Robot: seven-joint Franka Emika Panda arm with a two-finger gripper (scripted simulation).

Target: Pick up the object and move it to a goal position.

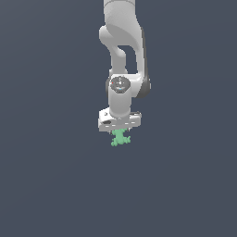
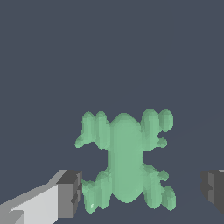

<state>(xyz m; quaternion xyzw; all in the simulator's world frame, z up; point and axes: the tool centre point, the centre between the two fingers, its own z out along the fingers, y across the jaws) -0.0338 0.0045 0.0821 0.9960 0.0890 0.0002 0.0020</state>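
The object [image 2: 126, 159] is a small mint-green knobbly piece with rounded protrusions at its corners, lying on the dark grey floor. In the exterior view the object [image 1: 120, 138] shows just under the white hand. My gripper [image 2: 140, 192] is open and straddles the object's lower part. One dark fingertip [image 2: 72, 192] stands right beside the object's edge; the other fingertip [image 2: 213, 190] is clearly apart from it. In the exterior view the gripper [image 1: 120, 134] is lowered straight down over the object, and its fingers are mostly hidden behind the hand and the piece.
A plain dark grey surface [image 1: 55, 176] surrounds the object on all sides. The white arm [image 1: 121, 55] rises straight up above the gripper. No other objects or goal marker show.
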